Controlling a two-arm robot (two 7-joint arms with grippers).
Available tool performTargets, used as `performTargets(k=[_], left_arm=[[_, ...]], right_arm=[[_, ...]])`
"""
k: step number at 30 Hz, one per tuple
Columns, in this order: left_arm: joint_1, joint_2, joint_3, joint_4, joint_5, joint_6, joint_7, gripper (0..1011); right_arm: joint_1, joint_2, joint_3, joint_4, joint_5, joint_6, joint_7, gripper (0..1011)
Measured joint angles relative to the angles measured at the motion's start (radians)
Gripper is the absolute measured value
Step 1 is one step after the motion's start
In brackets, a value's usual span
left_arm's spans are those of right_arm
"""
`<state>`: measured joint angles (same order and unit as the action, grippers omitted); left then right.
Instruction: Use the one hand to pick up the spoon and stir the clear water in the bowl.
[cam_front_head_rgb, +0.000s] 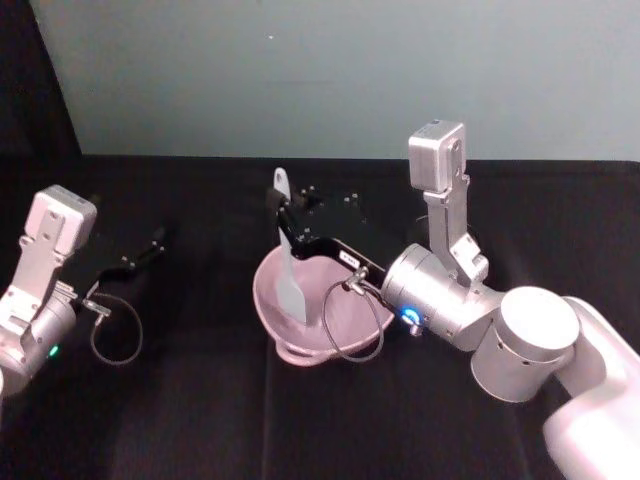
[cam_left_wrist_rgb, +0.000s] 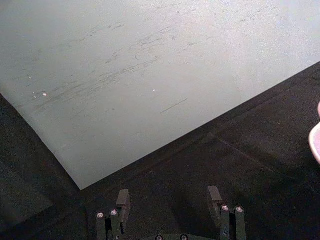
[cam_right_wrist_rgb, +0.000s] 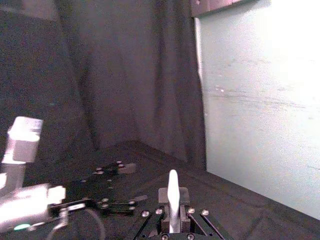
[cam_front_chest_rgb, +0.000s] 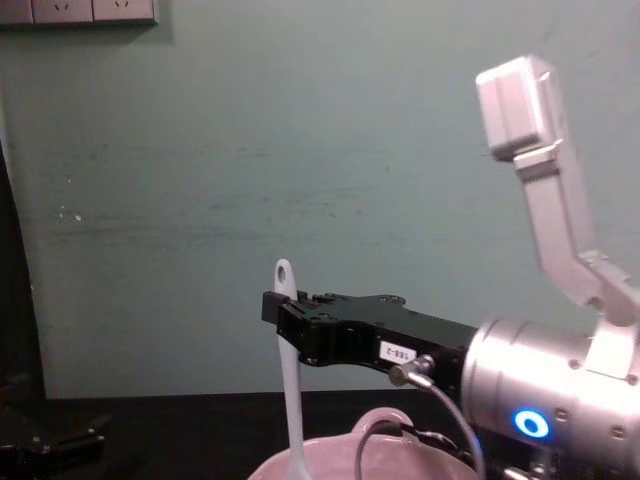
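— Where is the spoon (cam_front_head_rgb: 288, 270) found?
— At lower centre: its head is sunk in the bowl (cam_front_head_rgb: 320, 322) and its upright handle is clamped by the right gripper (cam_front_head_rgb: 280, 218) just above.
— And the left gripper (cam_front_head_rgb: 152, 245)?
— It is parked at mid-left with its fingers spread wide; nothing is held.

The right gripper (cam_front_head_rgb: 283, 222) clamps the white spoon (cam_front_head_rgb: 290, 275) upright, head down inside the pale pink bowl (cam_front_head_rgb: 268, 302).

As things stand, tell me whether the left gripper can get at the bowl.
Probably yes: the left gripper, open, has only black table between it and the bowl. The right gripper holds the spoon in the bowl, crowding its middle.
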<state>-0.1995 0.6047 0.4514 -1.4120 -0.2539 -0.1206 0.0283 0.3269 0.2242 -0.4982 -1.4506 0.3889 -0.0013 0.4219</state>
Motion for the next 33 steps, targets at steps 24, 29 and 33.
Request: performTargets(k=[24, 29, 33], left_arm=[[0.000, 0.000, 0.000, 0.000, 0.000, 0.000, 0.000, 1011], [0.000, 0.000, 0.000, 0.000, 0.000, 0.000, 0.000, 1011], [0.000, 0.000, 0.000, 0.000, 0.000, 0.000, 0.000, 1011]], right_arm=[[0.038, -0.055, 0.106, 0.106, -0.085, -0.024, -0.122, 113], [-0.015, -0.021, 0.132, 0.010, -0.064, 0.043, -0.121, 114], [-0.045, 0.000, 0.140, -0.049, -0.046, 0.076, -0.112, 114]])
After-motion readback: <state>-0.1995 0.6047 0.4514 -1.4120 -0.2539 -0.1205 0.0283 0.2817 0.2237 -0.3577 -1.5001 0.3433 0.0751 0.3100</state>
